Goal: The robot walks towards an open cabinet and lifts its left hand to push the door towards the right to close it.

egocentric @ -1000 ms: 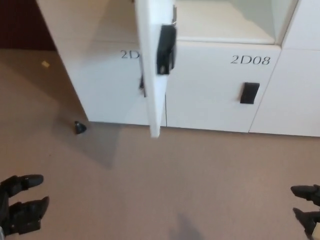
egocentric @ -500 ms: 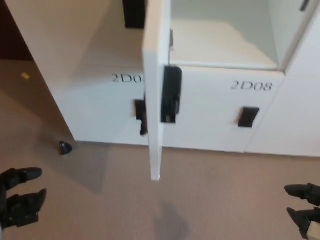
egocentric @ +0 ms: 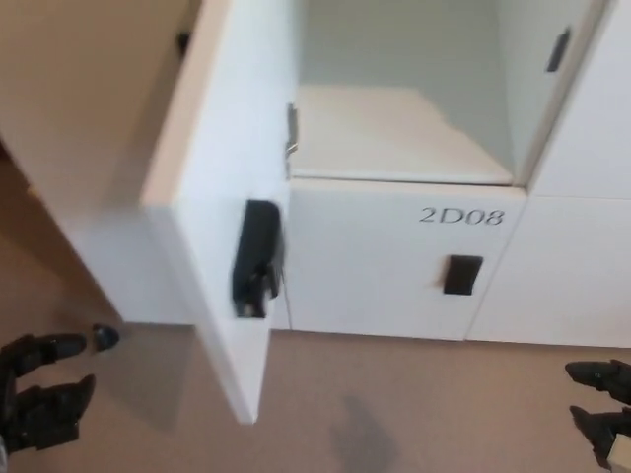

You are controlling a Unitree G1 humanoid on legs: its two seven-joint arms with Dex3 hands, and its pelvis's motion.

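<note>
The open white cabinet door swings out toward me at centre left, its edge facing the camera and a black latch handle on its inner face. Behind it the open compartment shows a bare white shelf. My left hand hangs low at the bottom left, fingers apart, holding nothing, well left of and below the door. My right hand shows at the bottom right corner, fingers spread, holding nothing.
Below the open compartment is a closed door marked 2D08 with a black handle. A small black doorstop sits on the tan floor near my left hand. More white cabinet fronts stand to the right.
The camera has moved closer to the cabinet and shifted; the open door now looms larger and shows its inner face. Both hands stay low at the bottom corners.
</note>
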